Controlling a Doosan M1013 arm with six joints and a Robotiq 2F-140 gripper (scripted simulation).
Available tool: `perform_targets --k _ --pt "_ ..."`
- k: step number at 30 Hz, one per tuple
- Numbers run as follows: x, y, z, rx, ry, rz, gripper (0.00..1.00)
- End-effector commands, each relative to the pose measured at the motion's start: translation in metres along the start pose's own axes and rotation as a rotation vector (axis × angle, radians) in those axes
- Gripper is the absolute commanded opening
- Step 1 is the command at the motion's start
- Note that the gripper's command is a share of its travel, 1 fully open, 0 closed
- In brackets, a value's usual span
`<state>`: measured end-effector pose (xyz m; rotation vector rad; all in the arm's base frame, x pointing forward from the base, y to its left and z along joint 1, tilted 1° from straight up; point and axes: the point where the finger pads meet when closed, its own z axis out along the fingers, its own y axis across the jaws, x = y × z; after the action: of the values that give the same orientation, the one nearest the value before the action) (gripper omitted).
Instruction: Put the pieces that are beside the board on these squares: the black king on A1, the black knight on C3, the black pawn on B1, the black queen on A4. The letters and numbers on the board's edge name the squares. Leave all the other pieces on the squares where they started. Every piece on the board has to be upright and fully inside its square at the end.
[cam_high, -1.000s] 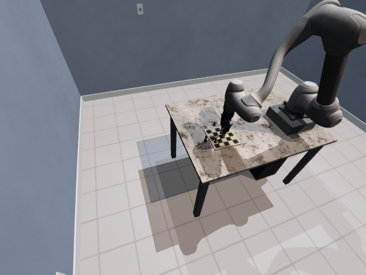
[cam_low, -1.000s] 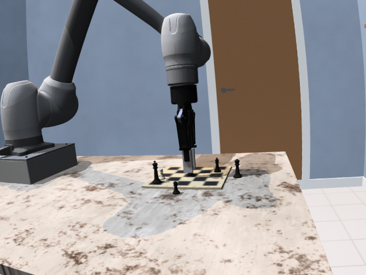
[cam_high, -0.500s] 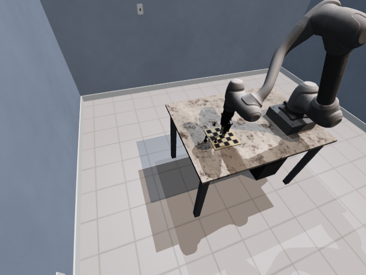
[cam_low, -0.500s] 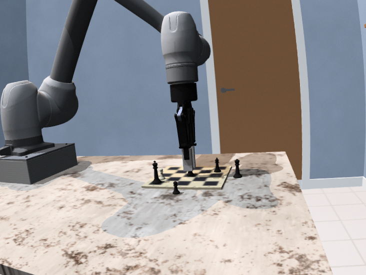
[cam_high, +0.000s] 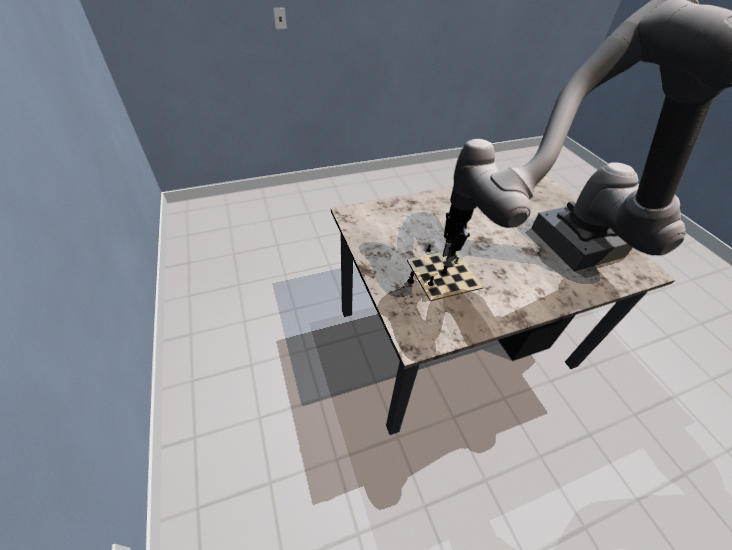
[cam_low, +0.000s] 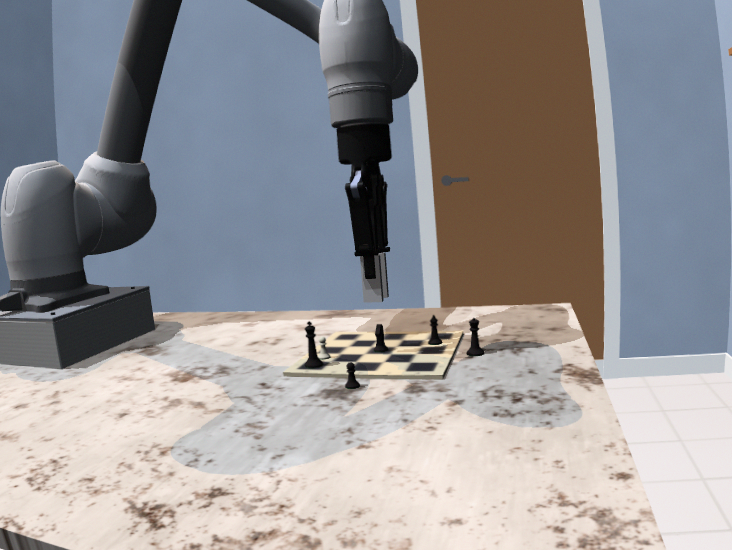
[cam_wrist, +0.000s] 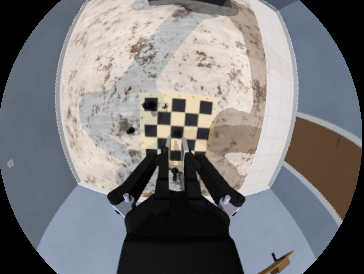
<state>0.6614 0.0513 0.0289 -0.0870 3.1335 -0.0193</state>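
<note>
While the claw (cam_low: 375, 288) hangs nearly closed and empty above the board (cam_low: 378, 371), you should widen it and fetch the pawn (cam_low: 352, 376).

Brown door (cam_low: 508, 147) with grey handle (cam_low: 454, 179), marbled table (cam_low: 295, 461), tiled floor (cam_high: 236, 473), blue walls.

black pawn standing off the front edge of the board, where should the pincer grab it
Take the black pawn from straight above, fingers closing on its narrow stem under the round head. It stands upright on the table, apart from the board, so a vertical approach looks free.
</note>
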Motion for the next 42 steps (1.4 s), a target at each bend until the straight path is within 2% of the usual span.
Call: perform_targets --k 1,4,11,12,34,40,42 --pt "0.0 0.0 -0.014 0.0 0.0 0.0 0.23" --pt "0.0 0.0 -0.023 0.0 0.0 0.0 0.23" --pt "0.0 0.0 -0.026 0.0 0.0 0.0 0.23" --pt "0.0 0.0 -0.026 0.0 0.0 0.0 1.0" --pt "0.0 0.0 -0.026 0.0 0.0 0.008 1.0" --pt "0.0 -0.004 -0.026 0.0 0.0 0.084 1.0" --pt "-0.001 -0.008 -0.025 0.0 0.0 0.165 1.0"
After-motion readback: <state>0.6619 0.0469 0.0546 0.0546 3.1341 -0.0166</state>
